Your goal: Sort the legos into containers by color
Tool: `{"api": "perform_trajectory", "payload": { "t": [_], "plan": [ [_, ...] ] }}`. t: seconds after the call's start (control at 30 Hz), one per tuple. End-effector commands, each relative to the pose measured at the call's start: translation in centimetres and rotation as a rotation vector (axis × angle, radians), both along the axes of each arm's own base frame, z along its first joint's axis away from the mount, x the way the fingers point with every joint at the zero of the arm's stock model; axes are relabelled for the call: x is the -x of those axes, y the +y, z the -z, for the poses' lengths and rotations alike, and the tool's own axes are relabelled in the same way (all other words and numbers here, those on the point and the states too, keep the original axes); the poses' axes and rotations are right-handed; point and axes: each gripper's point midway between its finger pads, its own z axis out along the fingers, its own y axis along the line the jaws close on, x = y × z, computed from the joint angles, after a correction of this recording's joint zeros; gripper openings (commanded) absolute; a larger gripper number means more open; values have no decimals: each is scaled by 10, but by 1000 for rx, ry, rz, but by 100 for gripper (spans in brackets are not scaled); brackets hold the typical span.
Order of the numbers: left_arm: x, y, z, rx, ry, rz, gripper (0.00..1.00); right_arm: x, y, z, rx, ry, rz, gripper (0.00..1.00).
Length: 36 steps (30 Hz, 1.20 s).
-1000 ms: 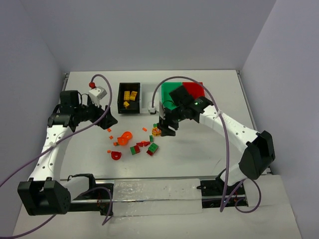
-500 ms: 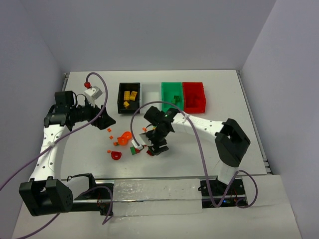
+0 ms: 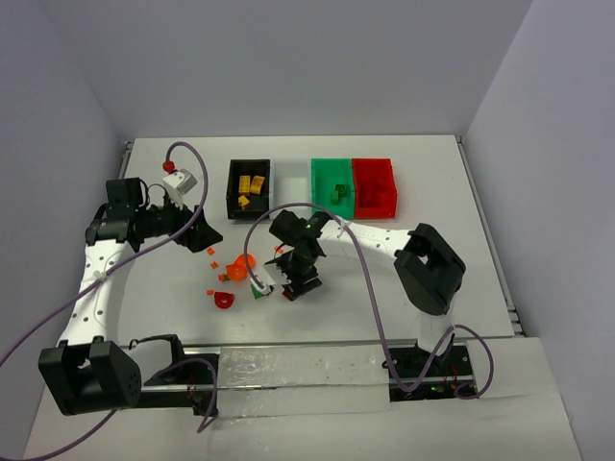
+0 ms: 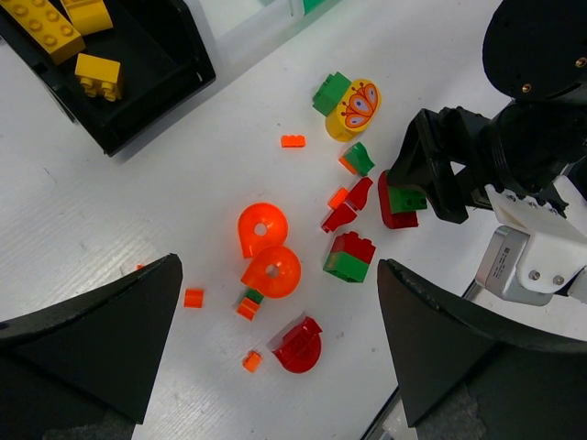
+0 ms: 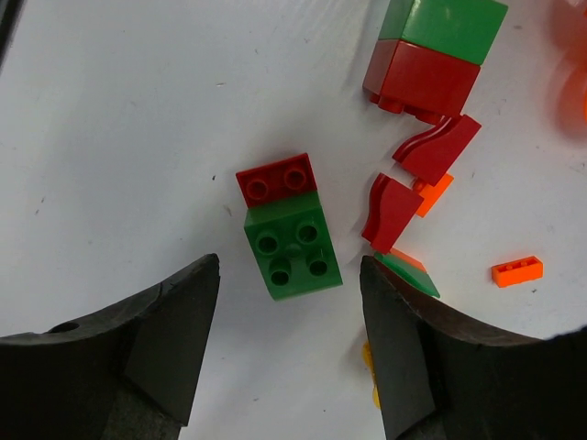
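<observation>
Glossy plastic legos (image 5: pixel 292 246) on a matt white table (image 5: pixel 110 137)

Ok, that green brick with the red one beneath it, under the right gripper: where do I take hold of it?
Come straight down and pinch the green brick across its two flat side walls. It lies flat with its studs up, between the fingers of the open right gripper, and the red brick sticks out from under one end. Keep clear of the red curved piece lying close beside it.

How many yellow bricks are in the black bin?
3 yellow bricks in the black bin: two side by side toward the back, one in front of them. None seems hidden from above.
</observation>
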Motion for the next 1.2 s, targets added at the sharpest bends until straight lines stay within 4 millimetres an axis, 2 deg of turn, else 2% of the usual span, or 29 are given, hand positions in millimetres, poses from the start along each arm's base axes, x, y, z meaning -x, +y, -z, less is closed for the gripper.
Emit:
{"api": "perform_trajectory", "payload": {
  "t": [0.0,0.23,0.47,1.17],
  "plan": [
    [-3,-1,-4,13,-38,22,97,-12,13,-7,-28,-55,-8,69],
    [-3,0,-1,10,-36,16,97,-11,12,0,-20,-70,-9,58],
    [-5,0,0,13,-29,18,97,-9,13,3,-11,-71,-10,65],
    [-4,1,8,6,-22,23,97,0,7,12,31,-47,-17,64]
  ]
}}
